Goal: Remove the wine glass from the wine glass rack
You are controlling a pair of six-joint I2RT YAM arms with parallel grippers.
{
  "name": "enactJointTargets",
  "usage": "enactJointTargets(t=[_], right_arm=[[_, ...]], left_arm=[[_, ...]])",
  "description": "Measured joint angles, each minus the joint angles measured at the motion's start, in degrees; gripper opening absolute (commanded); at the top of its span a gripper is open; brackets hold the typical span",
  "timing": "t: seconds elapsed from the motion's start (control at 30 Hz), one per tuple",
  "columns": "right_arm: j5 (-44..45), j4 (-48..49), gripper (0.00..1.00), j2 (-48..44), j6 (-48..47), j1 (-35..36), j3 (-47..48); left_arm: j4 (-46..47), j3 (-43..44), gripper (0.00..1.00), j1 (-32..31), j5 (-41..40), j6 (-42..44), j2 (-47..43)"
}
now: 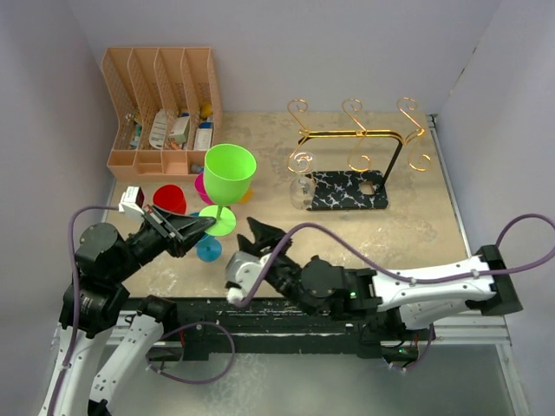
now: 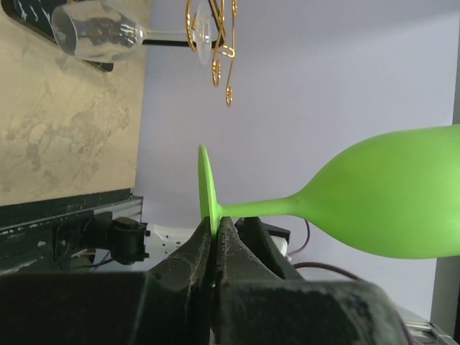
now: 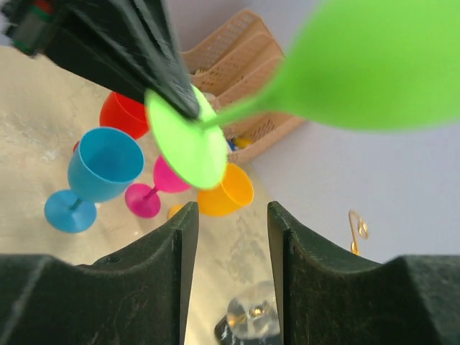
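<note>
A green wine glass [image 1: 228, 173] stands upright in the air, left of the wine glass rack [image 1: 357, 132]. My left gripper [image 1: 208, 224] is shut on the rim of its round foot [image 2: 207, 188], and the bowl [image 2: 392, 201] is free. My right gripper [image 1: 261, 235] is open just right of that foot, with nothing between its fingers [image 3: 176, 244]; the green foot [image 3: 188, 147] hovers ahead of them. A clear wine glass [image 1: 300, 189] hangs upside down from the rack's front left hook, over the marbled black base [image 1: 351, 191]. That clear wine glass [image 2: 97, 32] also shows in the left wrist view.
An orange slotted file organiser [image 1: 163, 108] with small items stands at the back left. Red [image 1: 169, 198], blue [image 1: 208, 250], pink [image 3: 154, 190] and orange [image 3: 226, 190] plastic glasses crowd the table under and behind the green one. Walls close in on both sides.
</note>
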Motion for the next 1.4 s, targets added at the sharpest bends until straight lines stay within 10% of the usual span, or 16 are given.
enactJointTargets(t=[0.4, 0.57, 0.77, 1.17, 1.4], right_arm=[[4.2, -40.33, 0.56, -15.72, 39.19, -0.44, 15.56], [-8.0, -52.59, 0.58, -10.73, 49.72, -14.08, 30.4], [-29.38, -58.62, 0.61, -4.44, 56.02, -30.34, 39.56], [-50.95, -61.13, 0.6, 4.57, 58.49, -30.99, 43.67], [-55.04, -61.09, 0.43, 4.98, 58.64, -31.1, 43.56]], left_arm=[[-0.61, -1.7, 0.0, 0.0, -8.7, 18.99, -5.2], [-4.35, -1.66, 0.0, 0.0, -10.32, 29.18, -8.5], [-7.98, -0.98, 0.0, 0.0, -11.72, 35.43, -12.22], [-11.54, 2.51, 0.0, 0.0, -13.79, 40.59, -12.33], [-11.47, 2.64, 0.0, 0.0, -13.9, 40.63, -11.28]])
